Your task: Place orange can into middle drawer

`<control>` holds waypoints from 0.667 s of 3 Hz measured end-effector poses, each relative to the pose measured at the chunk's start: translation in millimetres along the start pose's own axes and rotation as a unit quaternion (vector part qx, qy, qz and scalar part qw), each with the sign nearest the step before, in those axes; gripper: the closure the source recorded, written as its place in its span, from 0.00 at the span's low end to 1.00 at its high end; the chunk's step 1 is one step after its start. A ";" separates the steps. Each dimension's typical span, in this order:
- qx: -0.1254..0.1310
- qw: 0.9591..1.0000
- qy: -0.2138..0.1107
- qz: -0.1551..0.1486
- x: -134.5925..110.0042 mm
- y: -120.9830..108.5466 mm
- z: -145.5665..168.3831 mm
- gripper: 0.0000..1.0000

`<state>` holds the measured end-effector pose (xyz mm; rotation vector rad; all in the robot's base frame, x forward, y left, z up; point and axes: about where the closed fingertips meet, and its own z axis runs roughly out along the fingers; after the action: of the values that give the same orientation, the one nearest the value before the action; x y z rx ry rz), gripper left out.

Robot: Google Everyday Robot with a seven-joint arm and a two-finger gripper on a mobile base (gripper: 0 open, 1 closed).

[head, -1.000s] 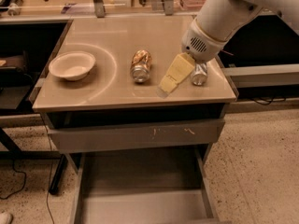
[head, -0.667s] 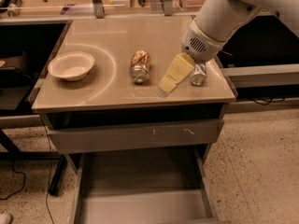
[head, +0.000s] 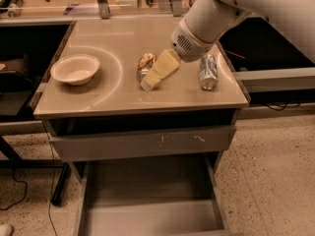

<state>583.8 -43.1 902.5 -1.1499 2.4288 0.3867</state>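
Here, jaws beside orange can (head: 145, 62) on table (head: 113, 90), grip unclear; middle drawer (head: 147, 186) open

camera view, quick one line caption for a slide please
Gripper at the orange can on the table, open middle drawer below.

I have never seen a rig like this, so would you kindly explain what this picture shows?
The big white shape is a robot arm; the cream piece at its end is its claw. One camera looks down on a tan table from the front. On it are a white bowl, an orange can and a silver can, both cans lying down. The claw is low over the orange can, partly hiding it; whether it grips is unclear. Below, a grey drawer stands open.
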 end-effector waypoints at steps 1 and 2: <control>0.024 0.999 0.001 0.041 -42.1 -29.6 9.4 0.00; 0.024 0.999 -0.001 0.042 -43.9 -30.8 8.6 0.00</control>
<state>635.0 -29.4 914.2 -1.0302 2.4760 0.3519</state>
